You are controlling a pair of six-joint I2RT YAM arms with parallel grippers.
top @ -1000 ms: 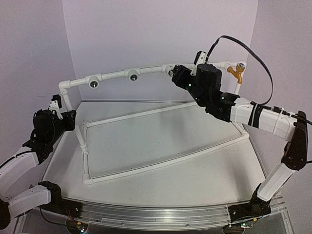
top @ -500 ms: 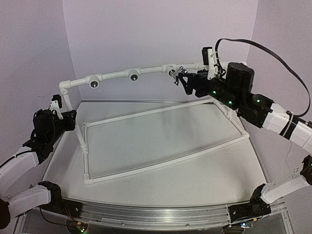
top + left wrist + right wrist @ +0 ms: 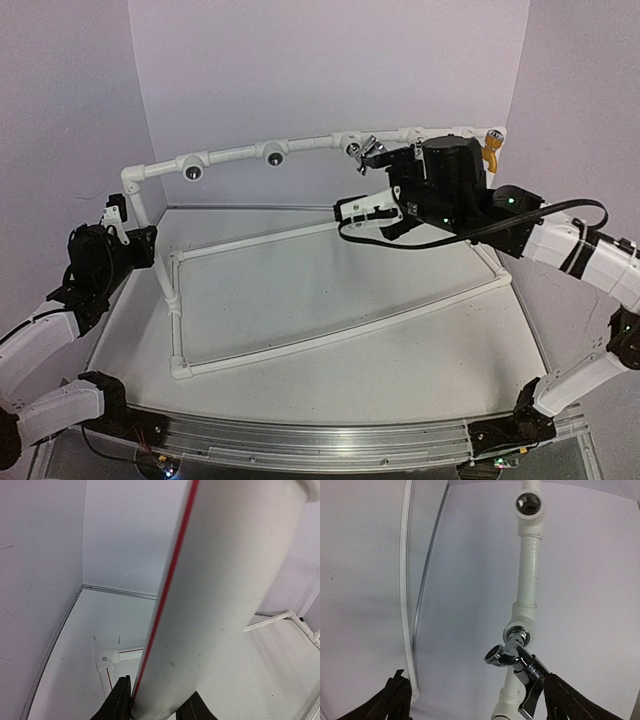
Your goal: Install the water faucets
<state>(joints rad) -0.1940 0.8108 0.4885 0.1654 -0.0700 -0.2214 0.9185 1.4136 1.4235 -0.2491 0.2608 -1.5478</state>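
1. Right gripper point(image 3: 476, 690): jaws wide apart, holding nothing.
2. Silver faucet point(image 3: 516, 661): inlet in a tee point(image 3: 520, 628), just ahead of those jaws, at the table's point(image 3: 330, 370) 1 o'clock.
3. Orange faucet point(image 3: 489, 146): on the frame point(image 3: 230, 153) end, 2 o'clock.
4. Left gripper point(image 3: 157, 702): clamped on a pipe point(image 3: 225, 580), 9 o'clock.

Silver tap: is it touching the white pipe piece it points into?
Touching. The right wrist view shows the silver tap with its threaded end seated inside the round opening of the white pipe fitting, with no gap between them.
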